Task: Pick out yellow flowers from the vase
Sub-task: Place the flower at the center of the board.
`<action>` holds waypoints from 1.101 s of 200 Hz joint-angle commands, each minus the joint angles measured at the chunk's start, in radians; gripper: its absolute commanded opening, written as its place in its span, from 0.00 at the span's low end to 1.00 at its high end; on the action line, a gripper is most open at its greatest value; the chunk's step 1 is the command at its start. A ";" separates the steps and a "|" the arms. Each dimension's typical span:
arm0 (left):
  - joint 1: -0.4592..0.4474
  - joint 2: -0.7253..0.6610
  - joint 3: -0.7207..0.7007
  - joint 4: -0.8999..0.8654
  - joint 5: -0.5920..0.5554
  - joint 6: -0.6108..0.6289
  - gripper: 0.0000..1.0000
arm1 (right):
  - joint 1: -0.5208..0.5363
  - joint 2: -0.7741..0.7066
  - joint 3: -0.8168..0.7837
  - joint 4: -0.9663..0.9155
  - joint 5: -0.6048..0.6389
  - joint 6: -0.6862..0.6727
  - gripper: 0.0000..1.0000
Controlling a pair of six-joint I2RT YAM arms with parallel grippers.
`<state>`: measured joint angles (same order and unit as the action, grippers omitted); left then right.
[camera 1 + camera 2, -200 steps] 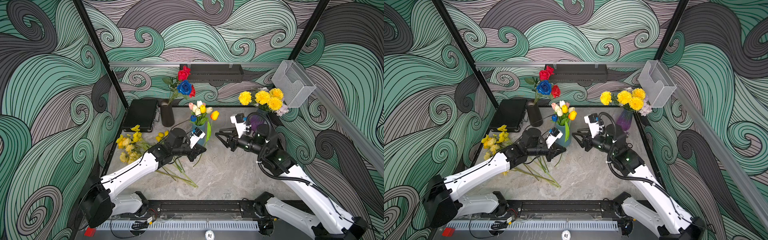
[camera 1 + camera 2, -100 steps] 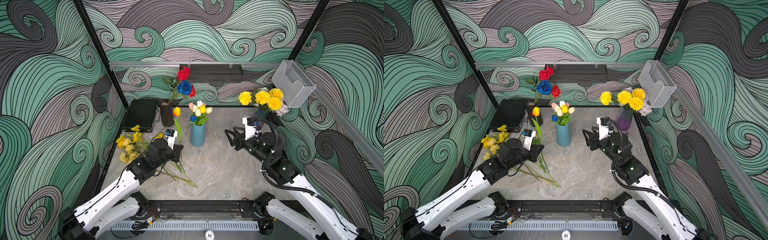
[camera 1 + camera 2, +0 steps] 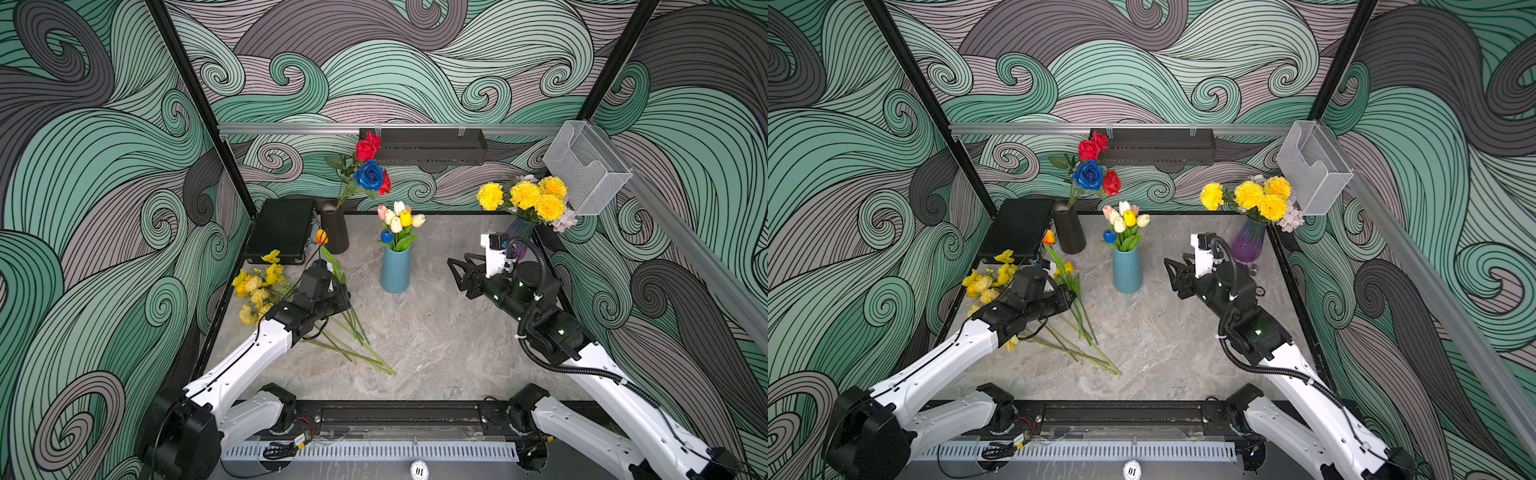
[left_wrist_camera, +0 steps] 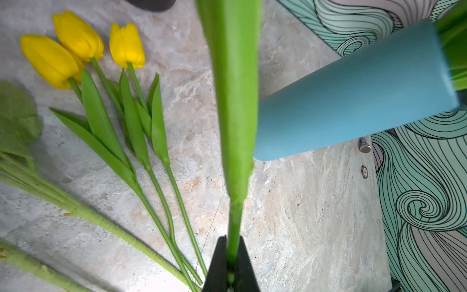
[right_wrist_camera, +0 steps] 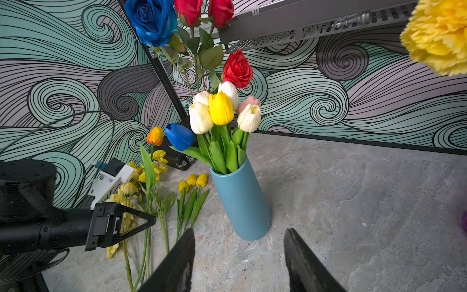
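My left gripper [image 4: 232, 241] is shut on the green stem [image 4: 235, 220] of an orange-yellow tulip [image 3: 321, 237], which it holds roughly upright, left of the blue vase [image 3: 395, 270]. One yellow tulip [image 5: 221, 108] still stands in that vase among white, pink and blue ones. Beneath the held stem, three yellow tulips [image 4: 75, 38] lie on the table, beside a pile of yellow flowers [image 3: 257, 286]. To the right of the vase my right gripper [image 3: 455, 274] hangs open and holds nothing. Its fingers [image 5: 184, 250] point at the tulips in the vase.
A black vase [image 3: 334, 226] with red and blue roses stands at the back next to a black case [image 3: 282, 230]. A purple vase [image 3: 1249, 241] with yellow pompom blooms [image 3: 525, 195] stands at the back right, behind my right arm. A clear holder [image 3: 586, 166] hangs on the right rail.
My left gripper has carried the orange-yellow tulip out of the blue vase and to the left, over the lying flowers. My right gripper has drawn back to the right and opened wider.
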<state>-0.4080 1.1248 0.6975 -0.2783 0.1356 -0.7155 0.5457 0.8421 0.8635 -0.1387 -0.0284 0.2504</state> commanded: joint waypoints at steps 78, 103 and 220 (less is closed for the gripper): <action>0.088 0.280 0.011 0.081 0.174 -0.037 0.00 | -0.004 0.045 0.039 0.004 0.013 -0.007 0.56; 0.094 0.328 0.002 0.097 0.177 -0.036 0.00 | -0.005 0.061 0.050 0.003 0.012 -0.005 0.56; 0.114 0.320 -0.013 0.084 0.176 -0.027 0.27 | -0.005 0.097 0.077 0.004 -0.002 0.026 0.56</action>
<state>-0.3031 1.4765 0.6933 -0.1860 0.3145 -0.7490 0.5449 0.9375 0.9031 -0.1387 -0.0269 0.2546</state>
